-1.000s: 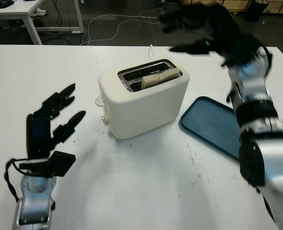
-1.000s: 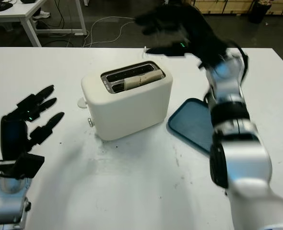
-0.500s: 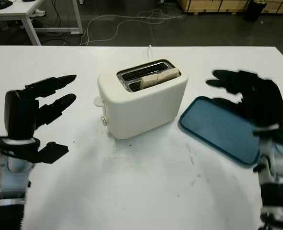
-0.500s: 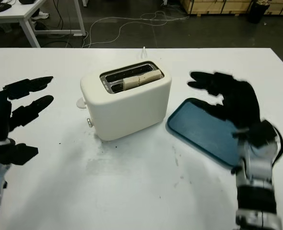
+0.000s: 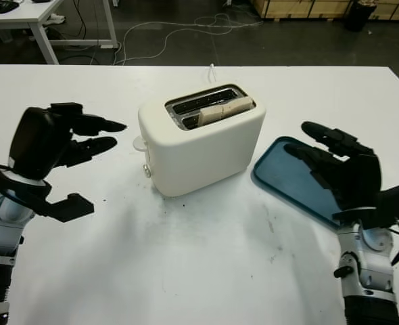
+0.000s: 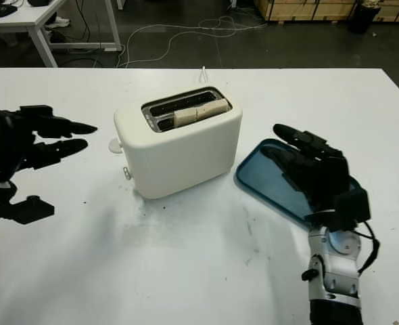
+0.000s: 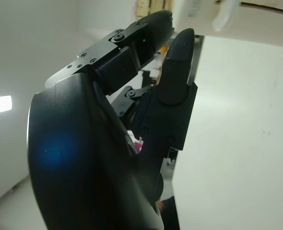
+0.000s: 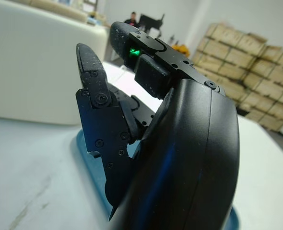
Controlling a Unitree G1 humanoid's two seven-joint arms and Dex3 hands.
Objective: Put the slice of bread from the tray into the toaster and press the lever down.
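A cream toaster [image 5: 199, 139] stands mid-table with a slice of bread [image 5: 224, 109] lying in its near slot, top edge showing. Its lever [image 5: 140, 143] juts from the left end, in the upper position. My left hand [image 5: 84, 139] hovers open to the left of the toaster, fingers pointing at the lever, a short gap away. The blue tray [image 5: 291, 177] lies to the toaster's right with nothing on it. My right hand [image 5: 331, 162] is open above the tray's near right part; in the right wrist view the toaster's side [image 8: 31, 62] shows beyond its fingers [image 8: 96, 100].
A white cable [image 5: 212, 69] runs from behind the toaster off the table's far edge. Another white table [image 5: 44, 20] stands at the back left, and cardboard boxes [image 8: 237, 79] are stacked behind. Bare tabletop lies in front of the toaster.
My right hand swung from above and behind the toaster down to over the tray. My left hand stayed in place and turned toward the toaster's lever.
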